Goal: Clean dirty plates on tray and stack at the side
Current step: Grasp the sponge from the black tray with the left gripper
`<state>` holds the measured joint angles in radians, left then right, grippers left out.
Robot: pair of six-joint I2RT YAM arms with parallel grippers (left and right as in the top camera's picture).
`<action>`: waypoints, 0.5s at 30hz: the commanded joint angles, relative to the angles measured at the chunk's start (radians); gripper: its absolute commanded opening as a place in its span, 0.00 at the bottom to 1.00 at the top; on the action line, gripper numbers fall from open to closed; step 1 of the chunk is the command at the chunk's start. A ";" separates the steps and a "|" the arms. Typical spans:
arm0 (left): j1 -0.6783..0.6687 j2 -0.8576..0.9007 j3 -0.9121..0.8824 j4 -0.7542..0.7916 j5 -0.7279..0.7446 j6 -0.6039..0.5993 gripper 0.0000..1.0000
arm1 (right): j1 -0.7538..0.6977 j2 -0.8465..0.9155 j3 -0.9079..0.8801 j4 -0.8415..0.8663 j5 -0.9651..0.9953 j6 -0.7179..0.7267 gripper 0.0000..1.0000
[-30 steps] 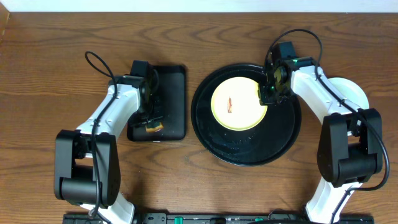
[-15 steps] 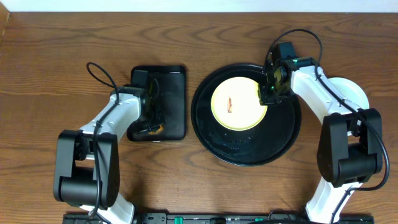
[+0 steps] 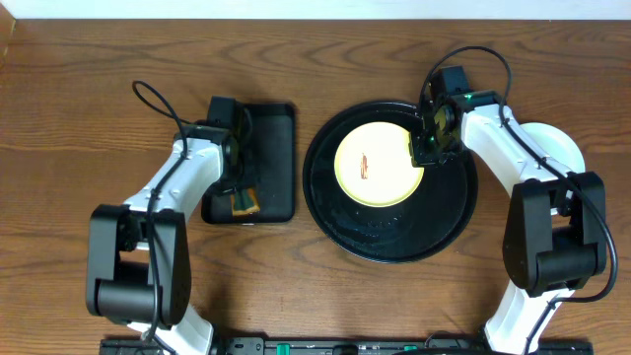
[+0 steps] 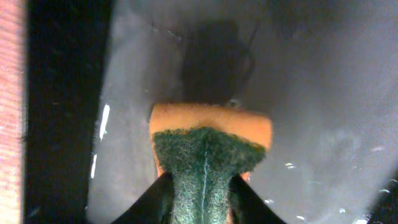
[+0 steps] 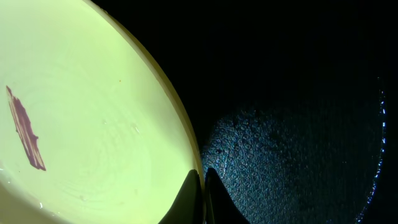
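A pale yellow plate with a reddish-brown smear lies on the round black tray. My right gripper is shut on the plate's right rim; the right wrist view shows the fingers pinching the rim of the plate over the tray. My left gripper is shut on an orange sponge with a green scouring pad over the rectangular black tray. The two mint-blue plates are not clearly seen.
A white round object lies under the right arm at the right of the round tray. The rectangular tray's wet floor shows in the left wrist view, with wood table at its left edge.
The left arm shifted over the rectangular tray and the orange sponge now shows more clearly in its gripper. The right arm and the yellow plate have not moved.
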<state>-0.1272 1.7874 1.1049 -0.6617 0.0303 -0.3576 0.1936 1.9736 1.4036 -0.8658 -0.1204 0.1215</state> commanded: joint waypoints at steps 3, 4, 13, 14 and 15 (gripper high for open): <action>-0.003 0.079 -0.050 0.002 0.100 0.010 0.11 | 0.005 -0.008 -0.007 0.004 -0.008 -0.003 0.01; -0.003 0.082 -0.050 0.000 0.114 0.010 0.08 | 0.005 -0.008 -0.007 0.006 -0.008 -0.003 0.01; -0.006 0.023 0.105 -0.171 0.121 0.054 0.07 | 0.005 -0.008 -0.028 0.096 -0.008 -0.003 0.01; -0.010 0.009 0.141 -0.200 0.124 0.054 0.07 | 0.005 -0.008 -0.041 0.114 -0.008 -0.003 0.01; -0.016 -0.009 0.186 -0.229 0.142 0.055 0.07 | 0.005 -0.008 -0.065 0.143 -0.008 -0.003 0.01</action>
<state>-0.1291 1.8328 1.1667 -0.8421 0.1303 -0.3237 0.1936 1.9736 1.3865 -0.7635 -0.1230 0.1215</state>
